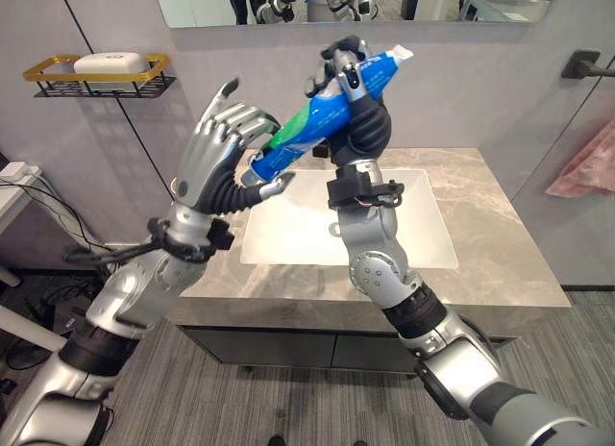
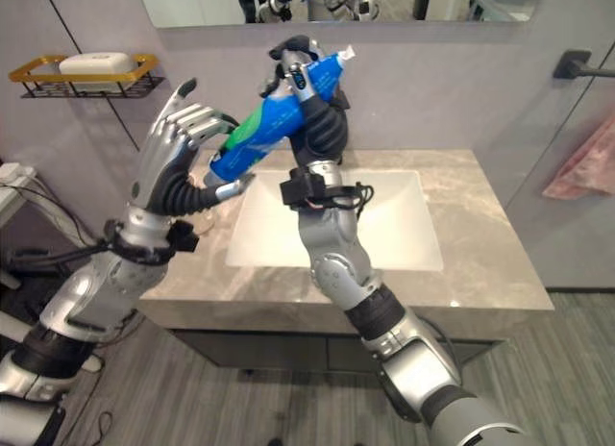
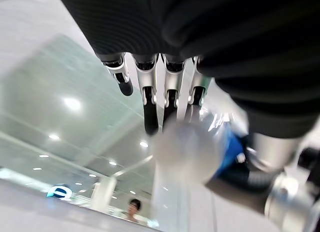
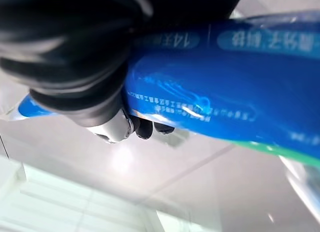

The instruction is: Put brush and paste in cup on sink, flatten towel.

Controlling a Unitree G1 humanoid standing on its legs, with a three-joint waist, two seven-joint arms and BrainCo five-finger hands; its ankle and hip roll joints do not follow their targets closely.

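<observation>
**While held aloft, paste tube awaits handover**

While the right hand (image 1: 357, 114) clenches the paste (image 1: 327, 108) near its crimped tail, above the sink (image 1: 288, 236), the left hand (image 1: 219, 148) meets the capped end, fingers partly bent.

Judgement: light, soft-walled, glossy and liable to slip or buckle. Grip the stiffer shoulder by the cap, not the middle.
</observation>
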